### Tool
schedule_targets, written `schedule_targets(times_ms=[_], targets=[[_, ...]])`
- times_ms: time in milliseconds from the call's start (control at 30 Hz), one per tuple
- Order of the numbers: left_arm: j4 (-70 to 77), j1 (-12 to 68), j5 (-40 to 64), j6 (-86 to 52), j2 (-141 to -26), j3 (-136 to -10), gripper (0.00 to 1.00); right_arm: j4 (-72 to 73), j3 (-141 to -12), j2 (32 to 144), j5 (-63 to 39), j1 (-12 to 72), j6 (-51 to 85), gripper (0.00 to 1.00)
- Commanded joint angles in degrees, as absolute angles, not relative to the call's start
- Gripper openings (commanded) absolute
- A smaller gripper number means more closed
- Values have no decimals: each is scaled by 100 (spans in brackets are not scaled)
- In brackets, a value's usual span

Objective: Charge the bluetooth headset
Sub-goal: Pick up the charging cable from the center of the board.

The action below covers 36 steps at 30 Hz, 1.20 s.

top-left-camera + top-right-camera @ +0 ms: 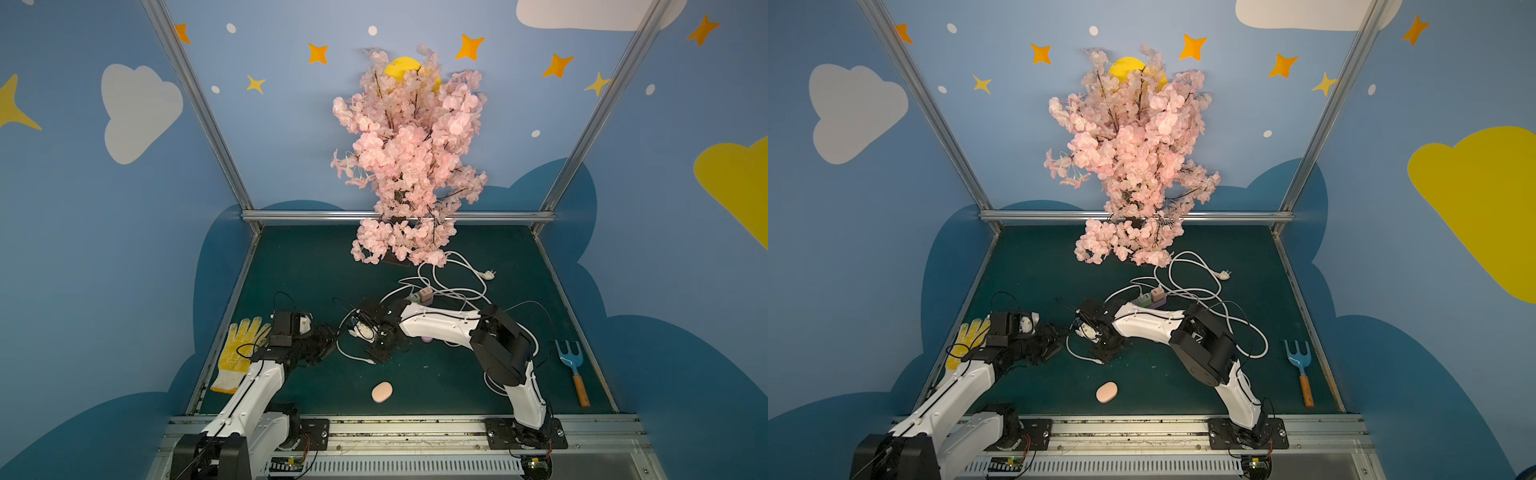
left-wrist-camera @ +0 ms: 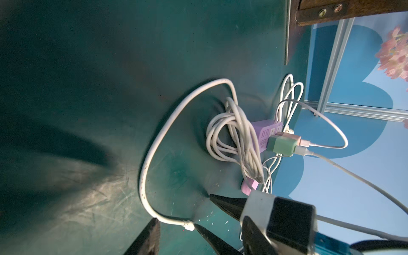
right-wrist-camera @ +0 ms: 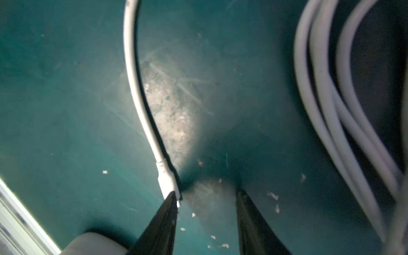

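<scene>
Currently, two grippers work low over a dark green tabletop (image 1: 299, 270). The right gripper (image 3: 206, 192) is lowered to the surface with its jaws apart. One fingertip touches the white plug end (image 3: 168, 182) of a thin white charging cable (image 3: 132, 66) and nothing is clamped, which suggests it is lining up to pinch the plug. The left gripper (image 1: 327, 343) hovers near it, jaws also apart and empty, probably kept close to help once the plug is lifted. What is most likely the bluetooth headset, a peach oval pebble-shaped case (image 1: 381, 392), lies alone near the front edge of the tabletop. It is apart from both grippers and from the cable, and no charging port can be made out on it. The cable loops back into a coiled white cable bundle (image 2: 231, 136) beside a lilac power block (image 2: 265, 130) near the middle, so the plug probably has limited reach. Counted, there are two grippers, one peach case and one lilac block carrying two adapters, one mint green adapter (image 2: 282, 145) and one pink adapter (image 2: 289, 138). There is also one yellow-and-white knitted work glove (image 1: 239, 353), one blue hand rake with a wooden handle (image 1: 571, 368) and one pink artificial blossom tree (image 1: 411, 158). The white cables tangle too much to count.
</scene>
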State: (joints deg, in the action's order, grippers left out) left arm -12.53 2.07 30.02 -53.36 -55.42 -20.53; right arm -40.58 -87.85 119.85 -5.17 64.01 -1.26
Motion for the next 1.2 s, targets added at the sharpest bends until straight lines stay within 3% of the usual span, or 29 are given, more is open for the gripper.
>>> schedule_targets(times_ms=[0,367,767,900,1033,1167], targets=[[-1104,230,2987,-5361,-5572,-1982,59,-4245,-8924,11745,-613,6549,-127,43],[-1074,238,3006,-5388,-5481,-1892,59,-4566,-9328,12150,-183,6760,12,41],[-1125,239,2947,-5432,-5378,-1861,59,-4587,-9380,12475,0,6811,160,31],[-1141,241,2920,-5465,-5375,-1854,59,-4539,-9404,12597,60,6888,229,25],[-1201,237,2908,-5486,-5305,-1849,59,-4579,-9533,12810,-6,6941,312,8],[-1358,238,2901,-5471,-5184,-1856,59,-4544,-9600,12893,-267,6924,324,5]])
